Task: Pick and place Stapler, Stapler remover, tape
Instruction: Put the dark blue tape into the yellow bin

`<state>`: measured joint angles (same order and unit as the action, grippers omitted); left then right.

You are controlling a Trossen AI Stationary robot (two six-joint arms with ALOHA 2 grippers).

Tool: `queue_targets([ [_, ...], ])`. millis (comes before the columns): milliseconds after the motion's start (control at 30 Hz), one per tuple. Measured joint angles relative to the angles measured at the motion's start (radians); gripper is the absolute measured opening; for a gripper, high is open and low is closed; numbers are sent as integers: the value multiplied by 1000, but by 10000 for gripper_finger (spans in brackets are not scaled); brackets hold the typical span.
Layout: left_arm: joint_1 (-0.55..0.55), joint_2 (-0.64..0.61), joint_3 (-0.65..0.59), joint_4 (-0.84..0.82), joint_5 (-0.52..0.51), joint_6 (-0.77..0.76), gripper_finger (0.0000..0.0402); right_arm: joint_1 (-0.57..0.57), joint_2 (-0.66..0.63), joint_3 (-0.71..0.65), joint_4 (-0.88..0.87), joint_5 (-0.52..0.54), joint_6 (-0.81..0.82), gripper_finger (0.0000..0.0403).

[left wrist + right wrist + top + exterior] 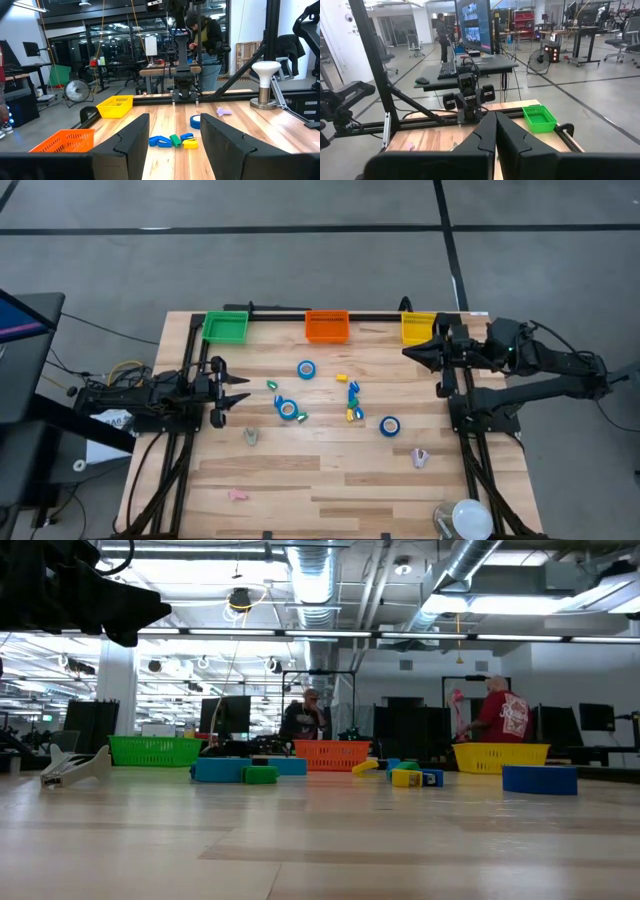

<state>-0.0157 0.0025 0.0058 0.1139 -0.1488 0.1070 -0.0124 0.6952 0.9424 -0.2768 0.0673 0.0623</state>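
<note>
We look down on a wooden desk (330, 480) with three bins along its far edge: a green bin (225, 327) toward the left arm's side, an orange bin (327, 326) in the middle and a yellow bin (418, 328) toward the right arm's side. The left pincer (238, 392) hangs at the desk's left edge with its fingers apart and nothing between them; the right pincer (409, 351) sits just in front of the yellow bin with its fingers pressed together, also empty.

We count three blue tape rolls: one tape roll (306, 369) in front of the orange bin, a second tape roll (287, 409) nearer the middle of the desk, and a third tape roll (389, 426) off toward the right arm; all lie flat and well apart from either pincer. Between them lies a loose cluster of small staplers (353, 402) in blue, yellow and green, though from above we cannot quite tell them one from another. A pale stapler remover (251, 437) rests near the left arm, another stapler remover (420, 457) near the right.
</note>
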Motion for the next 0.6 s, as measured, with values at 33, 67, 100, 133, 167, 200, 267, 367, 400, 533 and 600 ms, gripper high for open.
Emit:
queue_targets([
  [33,0,0,0,0,0,0,168,0,0,0,0,0,7,0],
  [67,0,0,0,0,0,0,168,0,0,0,-1,0,14,0],
  [100,0,0,0,0,0,0,168,0,1,0,-3,0,15,0],
  [133,0,0,0,0,0,0,168,0,6,0,-8,0,15,0],
  [167,0,0,0,0,0,0,168,0,11,0,-10,0,15,0],
  [200,0,0,0,0,0,0,168,0,14,0,-11,0,15,0],
  [267,0,0,0,0,0,0,168,-1,30,0,-12,0,15,0],
  [367,0,0,0,0,0,0,168,-1,57,0,-21,0,17,0],
  [400,0,0,0,0,0,0,168,-1,68,0,-32,0,17,0],
  [533,0,0,0,0,0,0,168,-1,119,-1,-95,0,17,0],
  [600,0,0,0,0,0,0,168,-1,145,-1,-118,0,17,0],
])
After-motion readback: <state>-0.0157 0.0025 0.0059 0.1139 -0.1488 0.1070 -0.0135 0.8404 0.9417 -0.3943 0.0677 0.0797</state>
